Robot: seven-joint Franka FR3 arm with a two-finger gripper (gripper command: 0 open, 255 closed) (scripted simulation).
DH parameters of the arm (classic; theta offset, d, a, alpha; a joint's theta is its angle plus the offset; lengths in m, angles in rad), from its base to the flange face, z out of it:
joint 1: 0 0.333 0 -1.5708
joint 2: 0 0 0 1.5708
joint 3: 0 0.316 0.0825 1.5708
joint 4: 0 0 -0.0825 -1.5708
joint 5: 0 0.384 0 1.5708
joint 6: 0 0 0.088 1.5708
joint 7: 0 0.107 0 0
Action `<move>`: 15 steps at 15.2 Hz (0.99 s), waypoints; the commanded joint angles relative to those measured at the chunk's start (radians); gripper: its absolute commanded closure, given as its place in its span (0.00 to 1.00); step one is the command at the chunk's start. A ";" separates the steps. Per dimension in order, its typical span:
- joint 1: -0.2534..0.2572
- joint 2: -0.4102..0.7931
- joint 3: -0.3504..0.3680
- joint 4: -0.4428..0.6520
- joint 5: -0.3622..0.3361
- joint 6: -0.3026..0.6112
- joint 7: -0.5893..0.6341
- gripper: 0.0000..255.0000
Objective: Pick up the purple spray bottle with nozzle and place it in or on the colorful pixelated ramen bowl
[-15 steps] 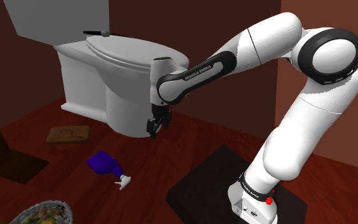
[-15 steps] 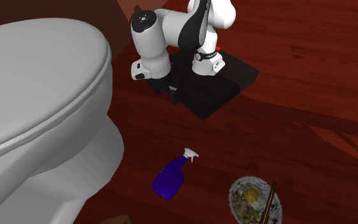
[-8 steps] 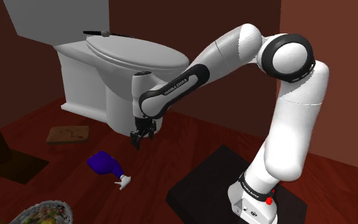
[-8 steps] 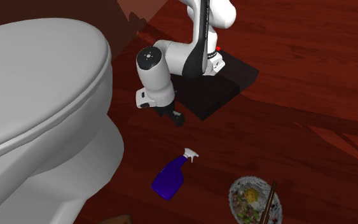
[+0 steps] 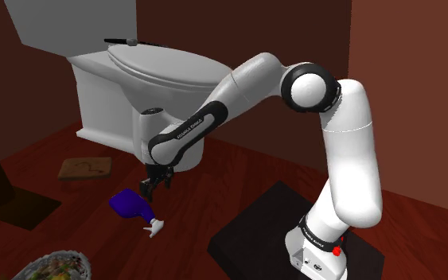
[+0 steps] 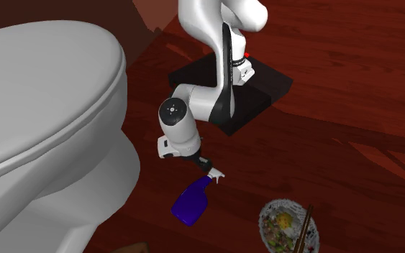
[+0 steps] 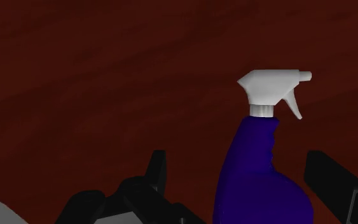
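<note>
**newbie_q:** If you go across the shoulder view from its left, what's sitting where, and how much room is around it?

**rig_watcher:** First thing is the ramen bowl (image 5: 48, 267), cut off by that view's bottom edge and speckled in loads of colours. The second exterior view shows mottled, food-looking stuff inside it and a pair of chopsticks (image 6: 306, 228) leaning over the rim. Next comes a flat brown board (image 5: 85, 168) on the floor (image 5: 238, 171), which is dark red wood. Then there's the spray bottle (image 5: 130, 204), purple, lying on its side with its white nozzle (image 5: 153, 227) turned toward the stand (image 5: 254, 231). Bare floor runs between bottle and bowl, and the two are well apart. The white toilet (image 5: 146, 87) has its base near the bottle's other side.

**newbie_q:** And the claw? Any writing anywhere?

**rig_watcher:** The gripper (image 5: 152, 188) hangs just above the bottle's nozzle end, spread wide and gripping nothing. From the wrist view the bottle's neck sits between the two black fingers (image 7: 157, 167), nearer one of them, and neither is touching it as far as I can see. White lettering (image 5: 185, 132) on the forearm looks like FRANKA EMIKA. Over to the right, the black stand has open floor along its near edge.
</note>
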State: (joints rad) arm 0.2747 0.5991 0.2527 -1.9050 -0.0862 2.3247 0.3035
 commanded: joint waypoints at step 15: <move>0.077 0.273 -0.025 0.219 -0.040 0.053 0.028 0.00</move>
State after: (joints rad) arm 0.3505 0.8695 0.2280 -1.6869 -0.1258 2.3760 0.3307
